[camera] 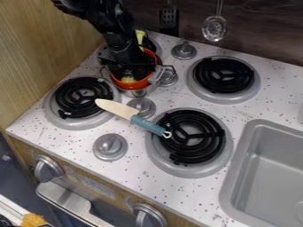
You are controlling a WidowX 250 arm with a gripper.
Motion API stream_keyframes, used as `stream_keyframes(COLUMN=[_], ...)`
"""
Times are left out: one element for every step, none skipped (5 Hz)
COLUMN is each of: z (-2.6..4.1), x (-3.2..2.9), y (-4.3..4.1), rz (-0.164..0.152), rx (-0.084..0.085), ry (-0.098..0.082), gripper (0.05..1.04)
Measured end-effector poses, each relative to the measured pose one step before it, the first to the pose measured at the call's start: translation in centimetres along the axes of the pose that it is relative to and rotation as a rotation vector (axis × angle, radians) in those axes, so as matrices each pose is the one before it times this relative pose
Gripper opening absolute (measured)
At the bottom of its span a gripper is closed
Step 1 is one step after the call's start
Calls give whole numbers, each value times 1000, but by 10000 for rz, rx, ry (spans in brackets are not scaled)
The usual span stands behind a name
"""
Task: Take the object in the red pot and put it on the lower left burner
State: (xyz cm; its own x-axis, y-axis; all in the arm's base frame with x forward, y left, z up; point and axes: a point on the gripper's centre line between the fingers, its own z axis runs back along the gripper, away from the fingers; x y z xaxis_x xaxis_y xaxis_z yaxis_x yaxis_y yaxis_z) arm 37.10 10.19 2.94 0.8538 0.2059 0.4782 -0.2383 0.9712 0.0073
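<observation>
The tool (133, 70) is hanging down from the upper left, its lower end reaching into the red pot (141, 84); whether it is standing apart, together or clamped on something, I cannot tell. The task's thing, a small yellow object (128, 80), is showing inside the pot, just beside the tool and partly hidden by it. The pot is sitting toward the back left of the speckled white bench (142, 179), behind the lower left burner (80, 98). A knife (117, 108) with a blue-green handle is lying at a slant, its blade tip reaching the edge of that burner and its handle end resting over the lower right burner (190, 137). A slotted spoon (214, 28) and a spatula (168, 18) are hanging at the back.
</observation>
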Motion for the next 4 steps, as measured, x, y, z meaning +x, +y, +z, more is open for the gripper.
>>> stream_keyframes(z=[1,17,1369,1962], x=[-115,-265,-21,107], y=[-66,180,-434,-10], rz=[123,215,167,445], rx=[-71,145,347,339], ry=[72,189,112,-344], gripper=[653,653,653,653])
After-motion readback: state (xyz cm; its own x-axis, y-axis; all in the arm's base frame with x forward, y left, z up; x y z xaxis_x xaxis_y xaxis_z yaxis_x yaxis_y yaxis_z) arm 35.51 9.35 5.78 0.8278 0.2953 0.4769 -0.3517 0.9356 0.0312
